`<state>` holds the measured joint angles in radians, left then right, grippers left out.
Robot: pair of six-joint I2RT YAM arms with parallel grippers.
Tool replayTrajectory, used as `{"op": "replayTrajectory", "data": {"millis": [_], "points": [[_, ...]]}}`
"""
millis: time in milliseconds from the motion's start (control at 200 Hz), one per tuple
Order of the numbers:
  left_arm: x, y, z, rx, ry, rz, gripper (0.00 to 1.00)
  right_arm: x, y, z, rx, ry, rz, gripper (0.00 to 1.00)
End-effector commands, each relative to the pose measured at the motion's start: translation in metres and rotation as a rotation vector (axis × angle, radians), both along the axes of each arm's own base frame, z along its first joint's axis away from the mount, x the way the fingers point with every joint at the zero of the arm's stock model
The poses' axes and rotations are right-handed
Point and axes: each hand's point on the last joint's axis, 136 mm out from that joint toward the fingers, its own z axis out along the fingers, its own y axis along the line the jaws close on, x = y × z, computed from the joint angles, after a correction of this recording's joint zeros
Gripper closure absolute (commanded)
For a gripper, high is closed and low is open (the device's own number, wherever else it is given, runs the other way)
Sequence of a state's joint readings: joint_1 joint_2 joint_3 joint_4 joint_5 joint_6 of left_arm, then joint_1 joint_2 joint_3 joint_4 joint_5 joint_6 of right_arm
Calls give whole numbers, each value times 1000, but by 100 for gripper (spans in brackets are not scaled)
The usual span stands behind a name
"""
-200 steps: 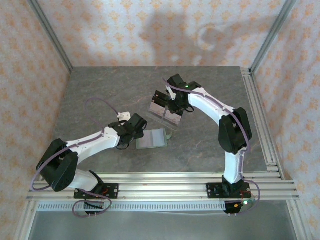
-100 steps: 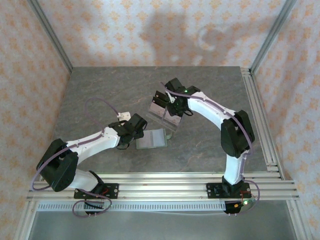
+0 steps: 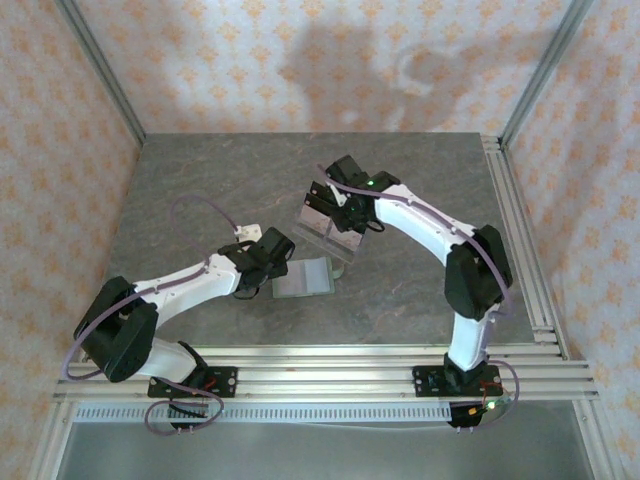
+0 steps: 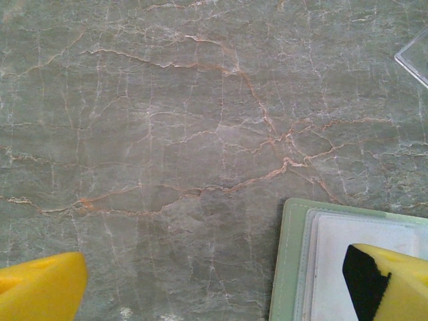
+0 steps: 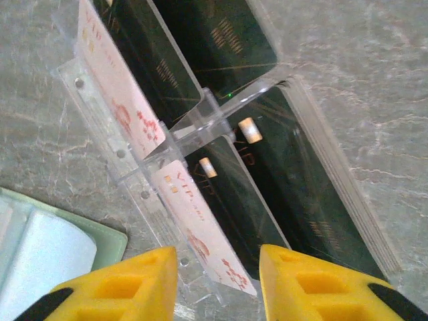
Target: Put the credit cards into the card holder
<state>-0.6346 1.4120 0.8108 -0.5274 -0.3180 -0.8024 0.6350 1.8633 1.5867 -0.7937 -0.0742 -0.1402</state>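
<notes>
The card holder [image 3: 303, 278], a sage-green wallet lying open and flat, rests mid-table. My left gripper [image 3: 268, 272] hovers at its left edge. In the left wrist view that gripper [image 4: 214, 287] is open, one yellow fingertip [image 4: 391, 284] over the wallet [image 4: 291, 267], the other over bare table. Pinkish credit cards [image 5: 200, 227] stand in a clear stand [image 3: 328, 225] in front of black cards [image 5: 294, 200]. My right gripper [image 5: 217, 281] is open right above the stand, its fingers either side of the lower pink card's corner without touching it. A second pink card [image 5: 117, 87] stands in the neighbouring cell.
The grey marbled table [image 3: 200, 200] has patterned walls at the back and sides, and aluminium rails [image 3: 520, 240] along the right and near edges. The wallet's corner [image 5: 107, 234] lies close beside the stand's base.
The right gripper shifted a little left and higher over the stand, and its jaws widened, then narrowed again. The left arm and the wallet have not moved.
</notes>
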Motion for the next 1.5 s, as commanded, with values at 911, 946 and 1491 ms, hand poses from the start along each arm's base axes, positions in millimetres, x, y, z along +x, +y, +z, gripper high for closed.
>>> {"op": "replayTrajectory", "data": {"millis": [911, 946, 1491], "points": [[1, 2, -3, 5, -4, 8, 0, -9, 2, -43, -95, 141, 88, 87], [1, 2, -3, 3, -4, 7, 0, -10, 2, -44, -94, 148, 89, 87], [3, 1, 1, 1, -9, 7, 0, -10, -2, -46, -69, 178, 83, 82]]}}
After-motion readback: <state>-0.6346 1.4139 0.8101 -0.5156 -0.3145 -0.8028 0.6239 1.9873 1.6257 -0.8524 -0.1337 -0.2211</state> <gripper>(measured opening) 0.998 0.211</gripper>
